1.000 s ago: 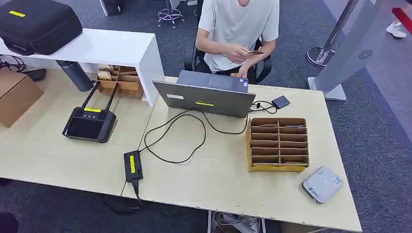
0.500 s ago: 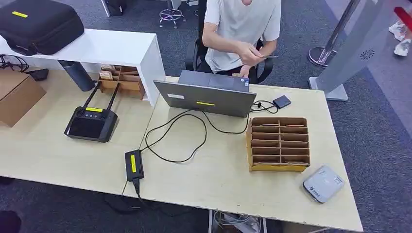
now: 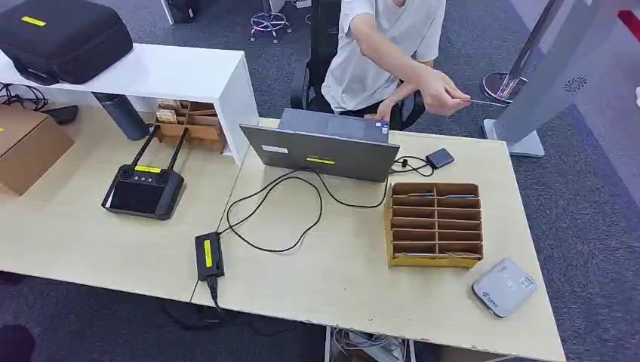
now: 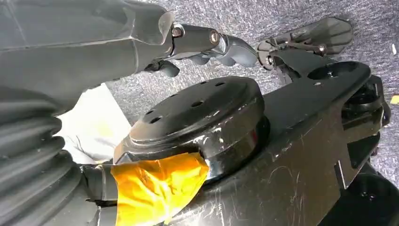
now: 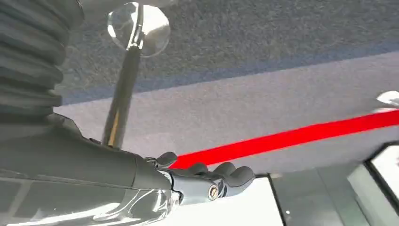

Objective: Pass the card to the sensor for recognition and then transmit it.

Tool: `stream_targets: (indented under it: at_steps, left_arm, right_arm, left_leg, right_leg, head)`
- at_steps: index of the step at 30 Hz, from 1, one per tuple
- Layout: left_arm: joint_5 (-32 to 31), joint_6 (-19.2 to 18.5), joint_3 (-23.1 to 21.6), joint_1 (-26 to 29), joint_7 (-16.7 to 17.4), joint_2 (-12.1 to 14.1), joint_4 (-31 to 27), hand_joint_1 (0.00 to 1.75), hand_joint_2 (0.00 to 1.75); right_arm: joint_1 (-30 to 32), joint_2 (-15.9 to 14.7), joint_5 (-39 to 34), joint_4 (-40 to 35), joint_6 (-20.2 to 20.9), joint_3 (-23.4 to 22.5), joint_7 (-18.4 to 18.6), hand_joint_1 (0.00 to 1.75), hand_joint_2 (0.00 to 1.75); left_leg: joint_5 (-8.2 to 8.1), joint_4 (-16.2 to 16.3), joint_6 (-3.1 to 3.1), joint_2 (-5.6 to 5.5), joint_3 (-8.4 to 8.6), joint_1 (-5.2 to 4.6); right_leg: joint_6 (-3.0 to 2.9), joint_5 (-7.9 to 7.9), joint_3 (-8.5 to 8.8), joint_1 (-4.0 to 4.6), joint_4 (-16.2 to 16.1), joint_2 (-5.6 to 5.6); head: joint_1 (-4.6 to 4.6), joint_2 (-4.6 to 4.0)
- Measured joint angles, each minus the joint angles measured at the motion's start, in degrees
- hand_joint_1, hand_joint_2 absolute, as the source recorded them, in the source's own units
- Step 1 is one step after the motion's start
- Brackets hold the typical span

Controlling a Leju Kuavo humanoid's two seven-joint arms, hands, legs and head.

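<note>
A person seated behind the laptop pinches a thin card in an outstretched hand, held edge-on above the table's far right corner. The sensor, a small grey-white rounded box, lies near the table's front right corner. In the left wrist view my left hand hangs over the carpet with its fingers loosely extended and nothing in them. My right hand likewise holds nothing, its fingers slightly bent and apart.
A cardboard sorter box stands between laptop and sensor. A small black device and cables lie by the laptop, a power adapter at the front. A remote controller, cardboard box and black case sit left. A grey stand rises far right.
The person has swung the card from in front of the chest out to the right with the arm stretched. The head view has shifted slightly.
</note>
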Motion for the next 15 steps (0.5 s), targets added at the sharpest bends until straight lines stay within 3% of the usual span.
stream_targets:
  at_steps: [3, 5, 7, 9, 10, 12, 13, 14, 15]
  left_arm:
    - [-0.4, 0.1, 0.0, 0.0, 0.0, 0.0, 0.0, 0.0, 1.75]
    - [-0.8, 0.3, 0.0, -0.2, 0.2, -0.1, 0.0, 0.0, 1.75]
    - [-1.3, 0.6, -0.1, -0.3, 0.4, -0.3, 0.0, 0.0, 1.75]
    - [-1.6, 0.7, -0.2, -0.3, 0.5, -0.5, 0.0, 0.0, 1.75]
    - [-1.9, 0.8, -0.2, -0.3, 0.5, -0.5, 0.0, 0.0, 1.75]
    - [-2.4, 1.2, -0.3, -0.5, 0.6, -0.5, 0.0, 0.0, 1.75]
    - [-2.7, 1.3, -0.4, -0.6, 0.6, -0.7, 0.0, 0.0, 0.0]
    - [-3.1, 1.5, -0.5, -0.6, 0.6, -0.8, 0.0, 0.0, 1.75]
    - [-3.5, 1.6, -0.6, -0.6, 0.6, -0.9, 0.0, 0.0, 1.75]
  right_arm:
    - [-2.9, 1.7, 0.0, -1.2, 0.4, 3.5, -0.9, 0.0, 1.75]
    - [-2.8, 4.7, -3.2, -7.2, 6.1, 7.2, -0.4, 0.0, 1.75]
    - [0.1, 8.4, -14.9, -18.7, 14.5, 13.7, 4.0, 0.0, 1.75]
    - [2.6, 9.8, -29.1, -28.0, 15.3, 24.1, 9.4, 0.0, 1.75]
    - [2.9, 10.2, -35.6, -32.5, 14.6, 31.5, 11.6, 0.0, 1.75]
    - [3.1, 10.5, -42.9, -38.7, 13.0, 42.9, 14.0, 0.0, 1.75]
    - [3.3, 10.5, -45.2, -41.6, 12.4, 47.8, 14.8, 0.0, 1.75]
    - [3.5, 10.6, -46.9, -44.6, 11.9, 53.1, 15.4, 0.0, 1.75]
    - [3.5, 10.6, -47.9, -47.0, 11.6, 57.7, 15.6, 0.0, 1.75]
  left_leg:
    - [0.0, 0.0, -0.01, 0.2, -0.06, -0.01]
    - [0.0, 0.0, -0.01, 0.39, 0.09, -0.01]
    - [0.02, 0.0, -0.02, 0.39, 0.17, -0.04]
    - [0.23, 0.0, 0.03, 0.26, -0.16, -0.15]
    - [0.3, 0.0, -0.04, 0.36, -0.27, -0.2]
    - [0.29, 0.0, -0.05, 0.74, -0.28, -0.18]
    - [0.27, 0.0, -0.06, 0.82, -0.25, -0.16]
    - [0.27, 0.0, -0.07, 0.86, -0.24, -0.15]
    - [0.27, 0.0, -0.08, 0.86, -0.23, -0.12]
  right_leg:
    - [-0.02, 0.02, -0.09, -0.03, 0.1, 0.15]
    - [-0.03, 0.04, -0.1, -0.01, 0.1, 0.32]
    - [-0.03, 0.04, -0.12, -0.01, 0.1, 0.34]
    - [0.02, 0.1, -0.35, -0.14, 0.2, 0.22]
    - [-0.13, 0.2, -0.63, -0.18, 0.3, 0.33]
    - [-0.18, 0.25, -0.71, -0.16, 0.3, 0.7]
    - [-0.18, 0.25, -0.72, -0.14, 0.3, 0.8]
    - [-0.19, 0.25, -0.76, -0.13, 0.3, 0.84]
    - [-0.2, 0.25, -0.78, -0.12, 0.3, 0.84]
  head:
    - [-0.02, 0.0]
    - [-0.04, 0.0]
    - [0.0, 0.0]
    - [0.04, 0.0]
    - [-0.06, 0.0]
    - [-0.04, 0.0]
    - [-0.02, 0.0]
    - [-0.04, 0.0]
    - [-0.04, 0.0]
